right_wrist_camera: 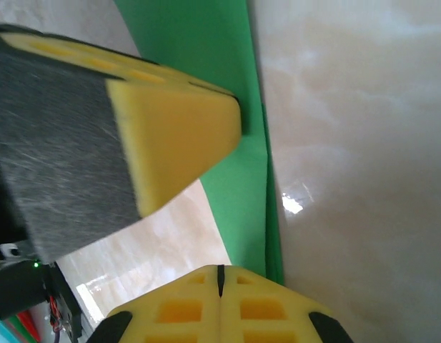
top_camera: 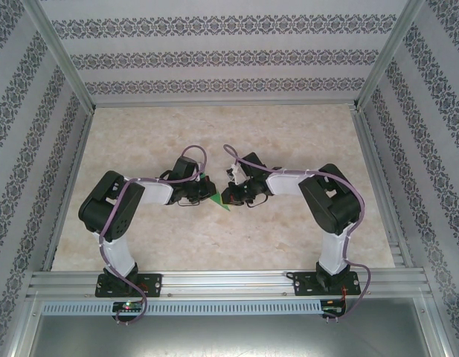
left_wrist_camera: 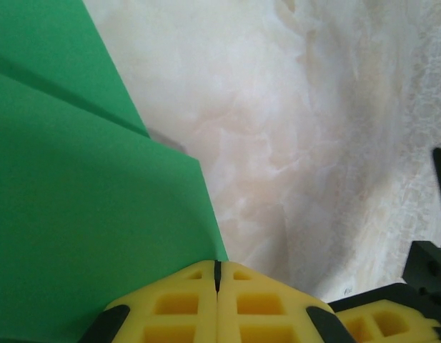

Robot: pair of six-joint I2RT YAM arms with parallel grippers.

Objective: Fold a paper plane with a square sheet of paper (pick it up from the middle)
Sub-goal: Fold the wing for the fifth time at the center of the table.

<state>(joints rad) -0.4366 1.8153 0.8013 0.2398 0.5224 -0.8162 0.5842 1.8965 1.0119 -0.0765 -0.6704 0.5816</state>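
The bright-green sheet of paper (top_camera: 219,201) lies folded on the marble table between my two grippers, one pointed corner poking out toward the near side. In the left wrist view the paper (left_wrist_camera: 77,214) shows stacked layers and a diagonal crease. My left gripper (left_wrist_camera: 217,275) is shut, with its tips at the paper's right edge. In the right wrist view a narrow doubled strip of the paper (right_wrist_camera: 241,179) runs down under my shut right gripper (right_wrist_camera: 220,279). The left gripper's yellow finger (right_wrist_camera: 177,136) rests its tip on that strip. From above, the left gripper (top_camera: 207,195) and right gripper (top_camera: 228,195) almost meet.
The beige marble tabletop (top_camera: 289,149) stretches bare all around the arms. Patterned walls and metal rails (top_camera: 374,171) close it in on three sides. A yellow finger (left_wrist_camera: 377,323) of the right arm shows at the lower right of the left wrist view.
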